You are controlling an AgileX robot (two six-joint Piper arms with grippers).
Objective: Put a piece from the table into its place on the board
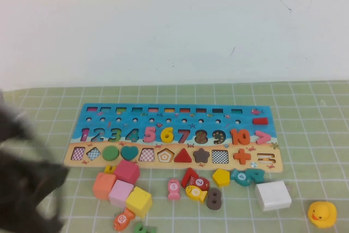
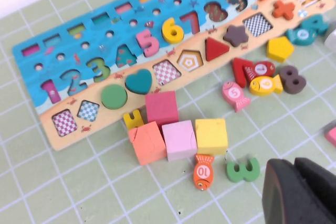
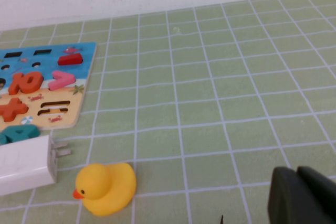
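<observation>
Two grippers hang clear of everything: the left gripper [image 2: 299,195] near the loose blocks [image 2: 211,136], the right gripper [image 3: 304,195] near the duck [image 3: 105,187]. Both are closed. Beyond the blocks from the left gripper, the bright yellow 6 [image 2: 172,30] sits upright in the board [image 1: 229,145], between the 5 and 7, its long axis across the board.

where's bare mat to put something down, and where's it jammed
Free: the mat right of the board, beyond the rubber duck, and the strip between board and wall. Crowded: in front of the board, from the cube blocks to the white charger. The yellow 6 already sits on the board. Left hand hangs near the blocks; right hand over bare mat.
</observation>
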